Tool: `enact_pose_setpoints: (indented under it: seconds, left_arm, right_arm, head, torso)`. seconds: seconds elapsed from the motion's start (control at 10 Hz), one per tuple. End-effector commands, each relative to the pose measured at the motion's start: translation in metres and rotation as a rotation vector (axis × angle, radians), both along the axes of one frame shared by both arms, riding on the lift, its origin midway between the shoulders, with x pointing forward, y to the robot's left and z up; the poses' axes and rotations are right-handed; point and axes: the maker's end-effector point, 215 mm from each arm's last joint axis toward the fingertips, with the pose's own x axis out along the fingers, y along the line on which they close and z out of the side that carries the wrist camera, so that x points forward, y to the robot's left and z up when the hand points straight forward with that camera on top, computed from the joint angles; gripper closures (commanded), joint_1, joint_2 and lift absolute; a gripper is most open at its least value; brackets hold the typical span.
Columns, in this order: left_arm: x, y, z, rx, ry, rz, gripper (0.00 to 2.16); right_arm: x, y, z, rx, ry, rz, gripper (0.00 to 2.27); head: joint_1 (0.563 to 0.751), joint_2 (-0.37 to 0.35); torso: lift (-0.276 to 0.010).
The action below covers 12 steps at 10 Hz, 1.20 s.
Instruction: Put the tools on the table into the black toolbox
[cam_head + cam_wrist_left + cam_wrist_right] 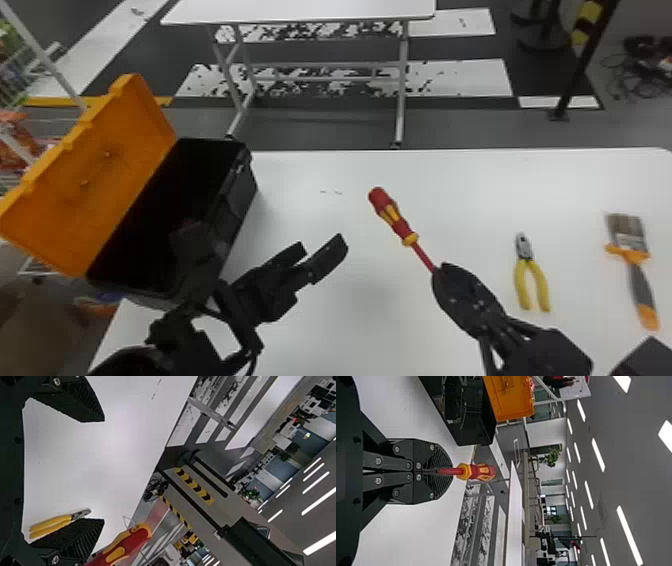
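R jaws clamped on screwdriver [395, 218], L jaws open; pliers [524, 257] + brush [639, 282] to go too (can't tell what's boxed tbh)

Black toolbox [235, 200]: matt plastic; lid [90, 180], smooth plastic. Table [475, 190]: smooth. Pliers [524, 262]: metal head, plastic-looking handles.

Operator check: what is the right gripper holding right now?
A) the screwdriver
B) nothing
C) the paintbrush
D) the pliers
A: the right gripper's fingers are closed on the red shaft of the screwdriver, while the pliers and paintbrush lie on the table.
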Motion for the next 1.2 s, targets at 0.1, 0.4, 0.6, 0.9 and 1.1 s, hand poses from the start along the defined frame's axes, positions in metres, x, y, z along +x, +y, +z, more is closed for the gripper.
enact_pose_setpoints:
  seconds: [0.1,0.4,0.6,0.9,1.1]
  left_arm:
    - [-0.007,-0.003,0.019,-0.077,0.022,-0.031,0.10]
    - [-0.010,-0.023,0.032,-0.171,0.032,-0.059,0.10]
    - [-0.009,-0.034,0.040,-0.216,0.035,-0.074,0.10]
    - [-0.007,-0.047,0.048,-0.265,0.043,-0.103,0.10]
    - [-0.006,-0.048,0.047,-0.296,0.048,-0.105,0.13]
  right_arm:
    - [-0.004,0.006,-0.006,-0.006,0.004,0.018,2.25]
    - [-0.004,0.020,-0.007,-0.004,0.001,0.045,2.25]
    - [-0.007,0.030,-0.008,-0.008,-0.001,0.069,2.25]
    - [-0.015,0.053,-0.005,-0.003,-0.007,0.112,2.25]
    - [-0.019,0.061,-0.004,-0.003,-0.010,0.128,2.25]
  head:
    - [0.695,0.153]
    - [0.695,0.157]
    - [0.695,0.151]
    - [0.695,0.153]
    - [0.695,0.169]
  torso:
    - [-0.075]
    - [-0.075]
    - [-0.075]
    - [-0.075]
    - [-0.075]
